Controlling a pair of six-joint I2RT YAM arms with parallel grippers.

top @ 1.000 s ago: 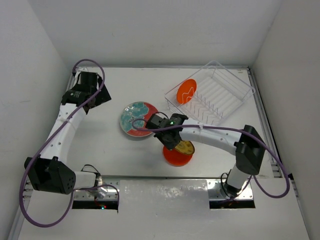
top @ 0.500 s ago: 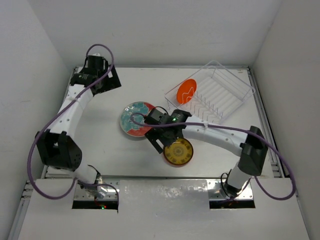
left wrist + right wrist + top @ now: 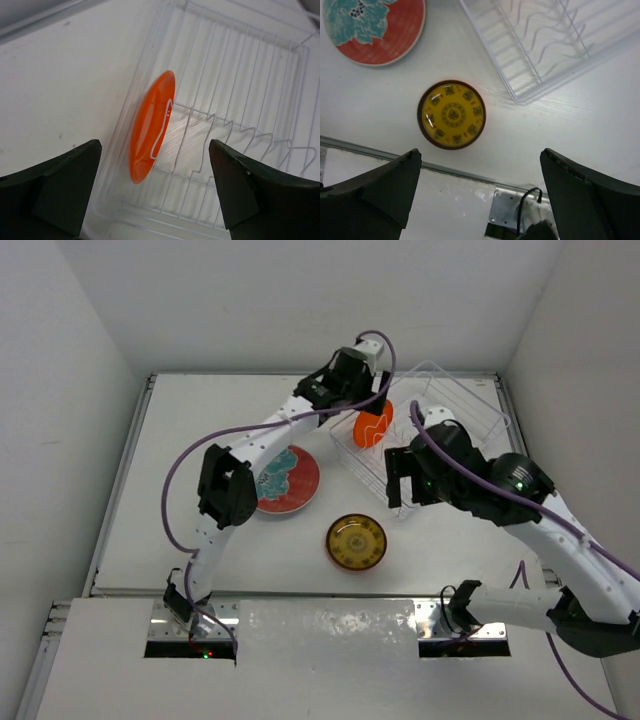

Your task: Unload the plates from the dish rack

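Left tool [image 3: 153, 150]: my jaws are spread wide and hold nothing, poised over the small orange plate [image 3: 150, 125].
Small orange plate: on edge among the wire tines [image 3: 220, 125] at one end of the clear dish rack [image 3: 240, 95]; it seems untouched, though the gap is hard to judge.
Right tool [image 3: 481, 152]: my jaws are wide and empty, above the bench [image 3: 380, 100].
Amber-yellow plate [image 3: 451, 114]: flat on top of another orange plate on the bench, beside the rack.
Red patterned plate [image 3: 372, 27]: flat on the bench, nearby.

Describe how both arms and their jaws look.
The left arm and right arm match: smooth white tubular links joined by boxy black joint housings, with a purple cable looping loosely along each. In the wrist views, the jaws are plain dark wedges with no visible markings.
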